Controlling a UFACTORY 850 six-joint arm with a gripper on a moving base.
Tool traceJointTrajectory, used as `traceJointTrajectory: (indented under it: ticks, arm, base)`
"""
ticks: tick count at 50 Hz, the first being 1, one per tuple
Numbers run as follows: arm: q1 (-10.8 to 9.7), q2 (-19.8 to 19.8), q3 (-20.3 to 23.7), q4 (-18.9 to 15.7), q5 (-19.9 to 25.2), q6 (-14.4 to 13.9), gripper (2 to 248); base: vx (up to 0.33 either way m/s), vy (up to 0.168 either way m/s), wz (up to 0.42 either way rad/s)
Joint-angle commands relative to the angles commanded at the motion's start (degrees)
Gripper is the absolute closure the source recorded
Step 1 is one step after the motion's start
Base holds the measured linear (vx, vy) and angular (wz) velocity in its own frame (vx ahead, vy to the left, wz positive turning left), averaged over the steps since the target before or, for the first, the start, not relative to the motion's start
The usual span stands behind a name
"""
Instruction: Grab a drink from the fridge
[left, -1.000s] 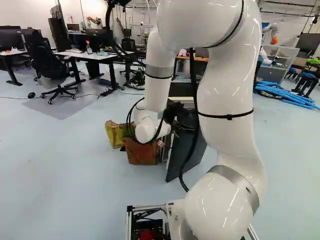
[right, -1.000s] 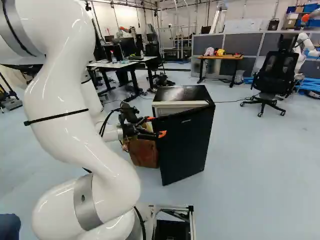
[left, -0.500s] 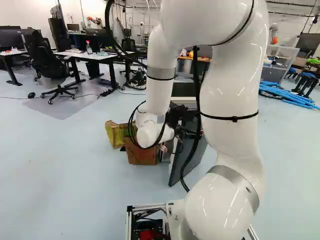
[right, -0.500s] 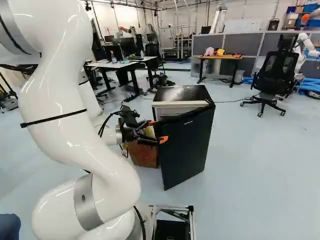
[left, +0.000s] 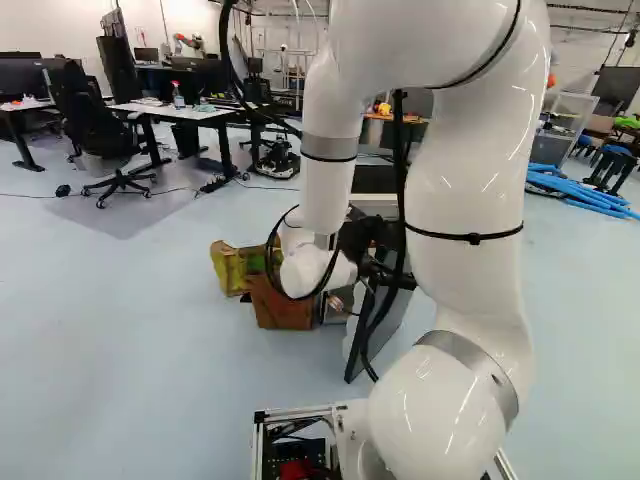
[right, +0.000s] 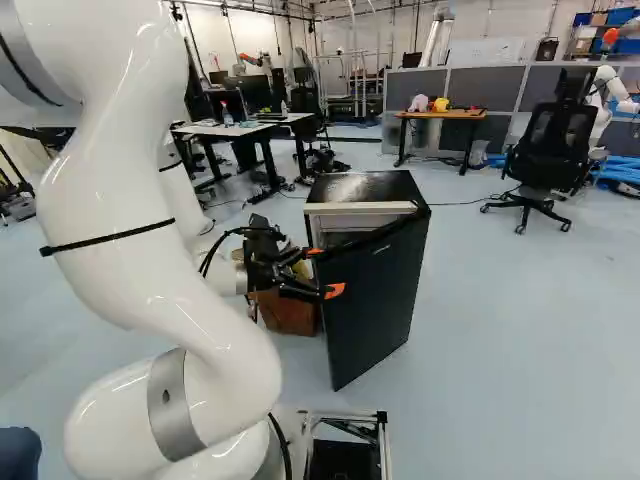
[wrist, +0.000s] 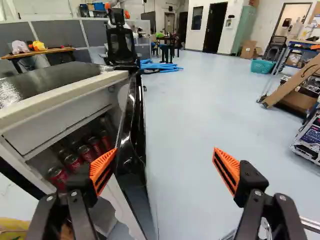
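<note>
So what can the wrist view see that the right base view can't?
Only the wrist view shows red cans inside the fridge, and a teal basket on the floor.

Only the right base view shows the arm's big white body and the white desk behind the fridge.

Both show the fridge with its door open, the gripper, the black office chair and the blue tubes.
</note>
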Motion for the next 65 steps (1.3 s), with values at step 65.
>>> traceJointTrajectory:
  ticks: [65]
  arm:
    - [-13.4,0.3,-0.2,12.1,0.0,0.0,3]
  base:
    - [0.0,0.0,0.0]
